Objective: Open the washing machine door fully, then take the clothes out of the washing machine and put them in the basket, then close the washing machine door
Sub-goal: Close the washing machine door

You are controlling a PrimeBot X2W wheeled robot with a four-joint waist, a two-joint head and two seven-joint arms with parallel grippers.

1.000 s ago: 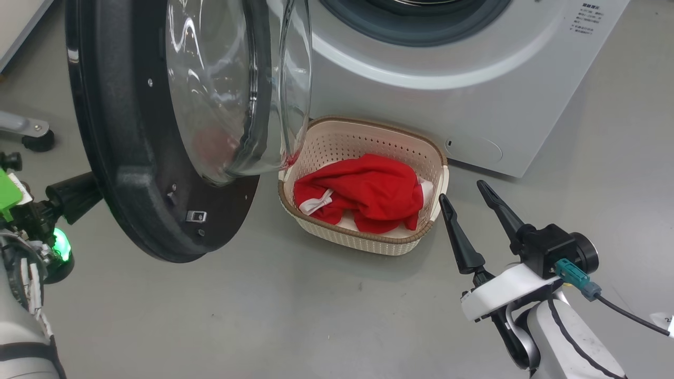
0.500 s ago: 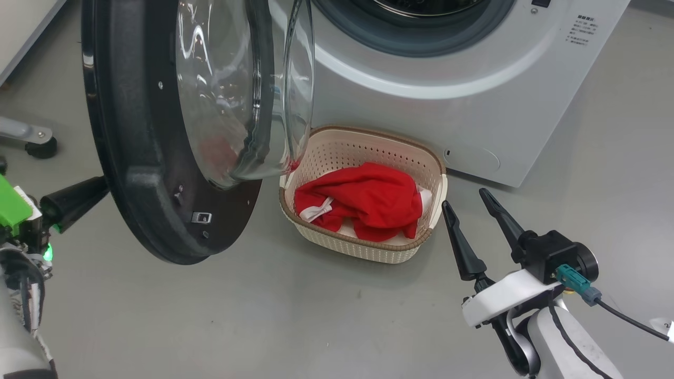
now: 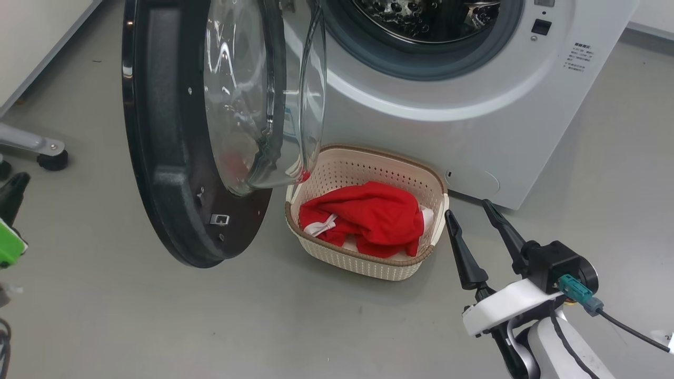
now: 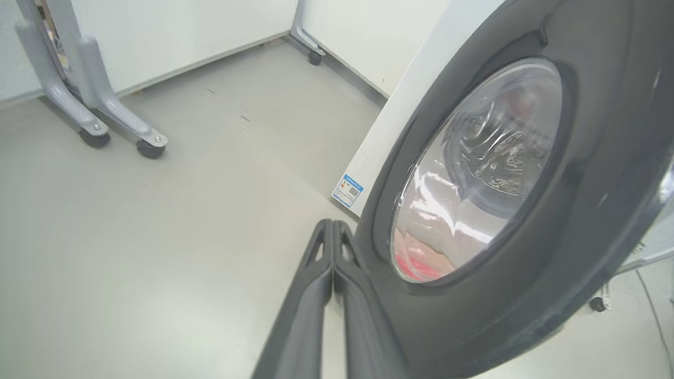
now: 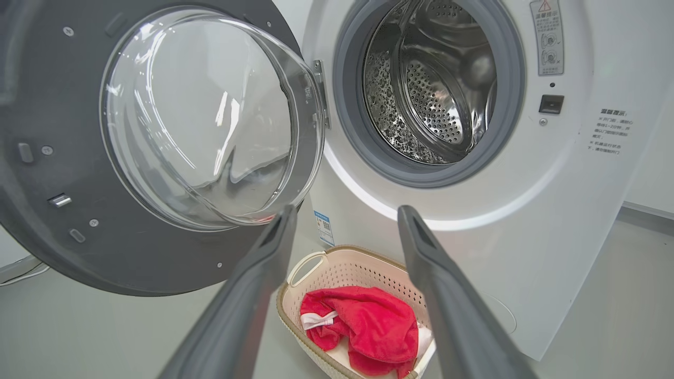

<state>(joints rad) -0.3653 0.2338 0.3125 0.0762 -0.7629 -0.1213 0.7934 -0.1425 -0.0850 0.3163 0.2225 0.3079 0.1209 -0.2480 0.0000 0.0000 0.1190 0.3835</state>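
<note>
Hanging open: the washing machine door [image 3: 216, 126] is standing swung out to the left of the washing machine [image 3: 463, 121], with its clear glass bowl bulging back towards the machine's front.
Drum: the perforated steel drum [image 5: 432, 89] is showing through the machine's round opening, ringed by the grey gasket [image 5: 345, 105].
Basket: the basket [image 3: 363, 263] is sitting on the floor [image 3: 158, 316] just in front of the washing machine, below the opening and partly under the bottom of the glass bowl.
Clothes: the clothes [image 3: 374, 216] are lying bunched inside the basket in front of the machine, with a white drawstring showing on their left side.
Right tool: the right tool [image 3: 466, 208] is hovering in front of the washing machine near its lower right part, just beside the basket. Its fingers are spread wide, gripping nothing and pointing at the machine's front.
Left tool: the left tool [image 4: 331, 226] is holding its fingers pressed together on nothing. It is pointing past the door's outer black face towards the blue label [image 4: 347, 190] at the machine's lower corner; in the head view it is sitting apart from the door.
</note>
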